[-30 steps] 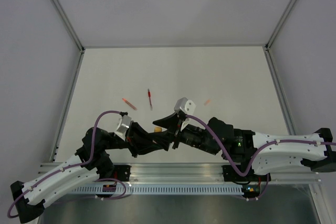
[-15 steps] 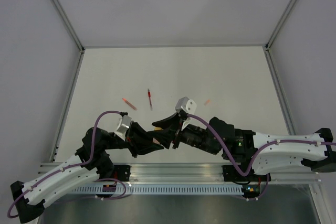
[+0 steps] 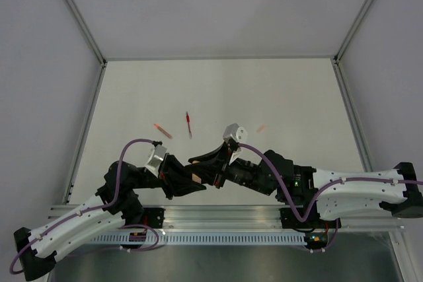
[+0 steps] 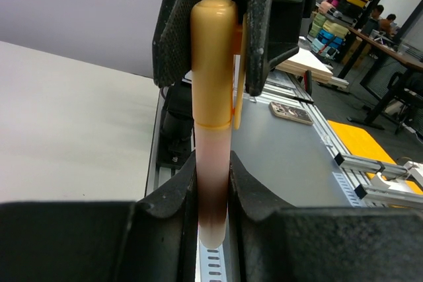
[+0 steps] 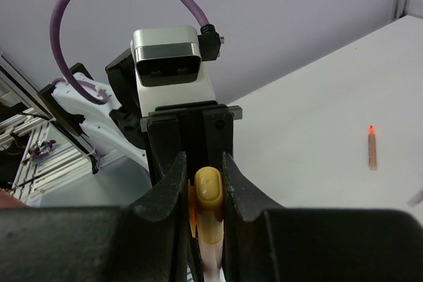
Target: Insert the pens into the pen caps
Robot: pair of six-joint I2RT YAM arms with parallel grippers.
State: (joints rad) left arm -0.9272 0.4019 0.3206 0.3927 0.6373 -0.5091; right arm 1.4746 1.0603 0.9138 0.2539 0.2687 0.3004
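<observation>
We find the left gripper (image 4: 213,193) clamped on the pale salmon pen (image 4: 211,156), held above the near part of the table (image 3: 264,90). The right gripper (image 5: 201,177) is closed on the orange cap (image 4: 213,64), the only holder seen filled. It sits over the pen's end; full seating we cannot confirm. We judge one pair nearly done. The dark red pen (image 3: 189,123) lies uncapped, an orange pen near it.
</observation>
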